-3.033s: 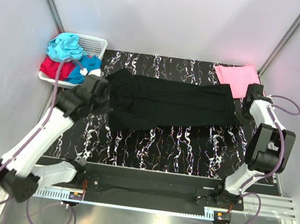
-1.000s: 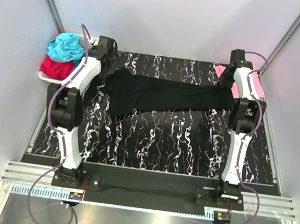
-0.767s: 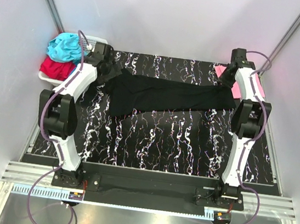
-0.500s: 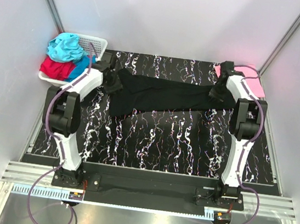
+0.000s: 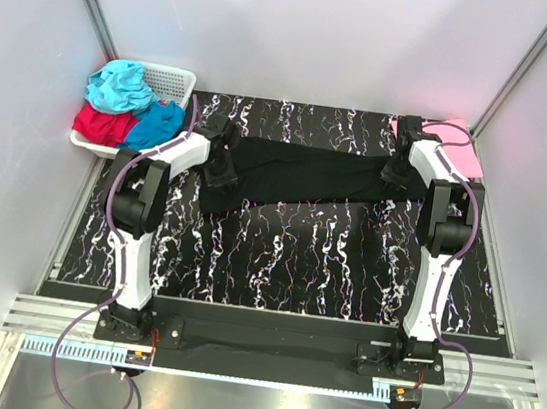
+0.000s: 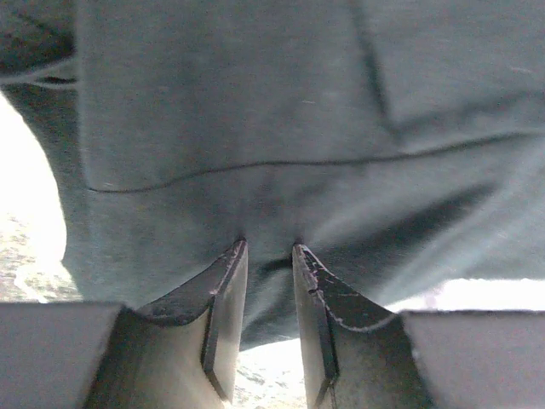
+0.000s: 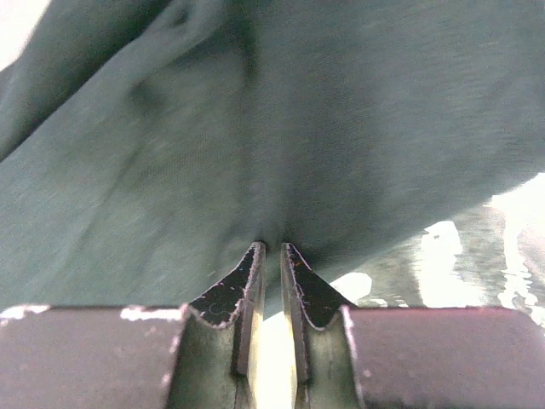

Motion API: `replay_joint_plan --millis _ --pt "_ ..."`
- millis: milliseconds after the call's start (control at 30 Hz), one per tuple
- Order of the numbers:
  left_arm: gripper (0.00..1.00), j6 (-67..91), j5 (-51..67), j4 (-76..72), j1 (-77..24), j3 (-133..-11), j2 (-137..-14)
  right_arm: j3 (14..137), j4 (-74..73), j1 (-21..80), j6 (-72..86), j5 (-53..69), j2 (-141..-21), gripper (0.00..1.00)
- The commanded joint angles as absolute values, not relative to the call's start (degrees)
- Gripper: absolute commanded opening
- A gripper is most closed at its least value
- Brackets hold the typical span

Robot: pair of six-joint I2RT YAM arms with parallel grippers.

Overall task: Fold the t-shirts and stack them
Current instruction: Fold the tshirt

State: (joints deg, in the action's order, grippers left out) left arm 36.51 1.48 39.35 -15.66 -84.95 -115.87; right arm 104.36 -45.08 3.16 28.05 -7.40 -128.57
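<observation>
Jaws of the left gripper (image 6: pixel 268 249) are drawn nearly together, with a pucker of the black t-shirt (image 6: pixel 281 128) pulled in at the tips. A pinch on the cloth is noted, and the contact itself appears in view at the tips. Jaws of the right gripper (image 7: pixel 272 247) are pressed almost flat on a gathered ridge of the same shirt.

From above, both sets of fingers are masked by the wrists. The shirt is spread as a long band across the far half of the table (image 5: pixel 295 268) and is held at its left and right ends. Its cloth is matte and soft, and a stitched seam line is seen in the left wrist view.

The tabletop is glossy black with white veining. The pink t-shirt (image 5: pixel 454 138) is laid flat at the far right corner, partly covered by the right arm. The teal t-shirt (image 5: pixel 123 84), red t-shirt (image 5: pixel 97 124) and blue t-shirt (image 5: pixel 155 126) are heaped in the white lattice basket (image 5: pixel 176 79), whose near side is hidden.
</observation>
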Motion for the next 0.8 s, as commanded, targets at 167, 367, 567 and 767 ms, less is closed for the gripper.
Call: replay_joint_plan --millis 167,367,567,767 --pt "0.32 38.0 -4.8 42.7 -15.2 -86.7 -117.2 105.6 -47.2 2.7 32.1 -22.2 -126.7 0.19" --pt "0.32 38.4 -6.6 44.4 -14.9 -87.2 -118.9 107.6 -47.3 2.6 31.9 -22.6 -126.7 0.19" --pt "0.26 39.5 -8.2 47.2 -14.7 -87.8 -120.5 109.9 -51.7 1.0 32.8 -16.7 -132.5 0.18" --pt "0.18 40.5 -7.8 48.1 -14.2 -84.7 -119.0 105.5 -54.7 0.4 35.7 -10.8 -134.0 0.18"
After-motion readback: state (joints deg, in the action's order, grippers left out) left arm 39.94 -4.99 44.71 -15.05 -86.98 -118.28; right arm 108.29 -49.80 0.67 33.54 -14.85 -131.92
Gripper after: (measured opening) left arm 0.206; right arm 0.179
